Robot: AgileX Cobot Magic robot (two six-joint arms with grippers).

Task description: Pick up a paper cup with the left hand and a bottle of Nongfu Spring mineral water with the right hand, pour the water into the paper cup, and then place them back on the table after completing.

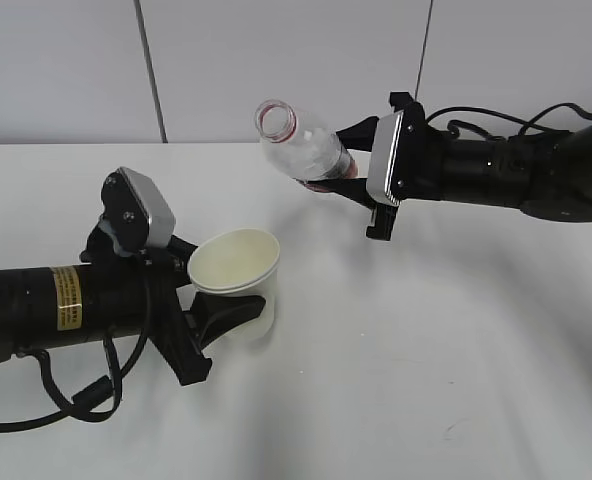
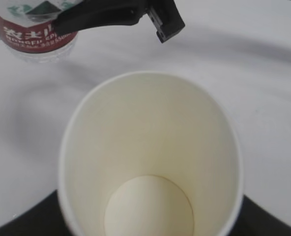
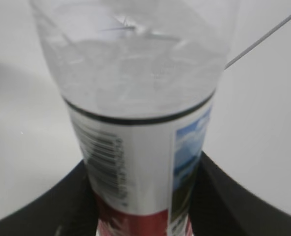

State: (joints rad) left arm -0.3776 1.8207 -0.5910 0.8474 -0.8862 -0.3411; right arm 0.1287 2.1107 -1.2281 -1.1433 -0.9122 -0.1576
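Paper cup [image 1: 235, 262], one, empty, is sitting clamped in my left hand [image 1: 208, 318] near-left. One uncapped bottle [image 1: 301, 148], tilted, I'm seeing gripped by my right hand [image 1: 348, 175] farther right, above the table [image 1: 426, 350].

L hand [image 1: 226, 315] low, jaws clamped; R hand [image 1: 326, 170] raised, apparently clamped too

A lab-like test space: bare white table [image 1: 426, 380] against plain grey panelled wall [image 1: 276, 60].
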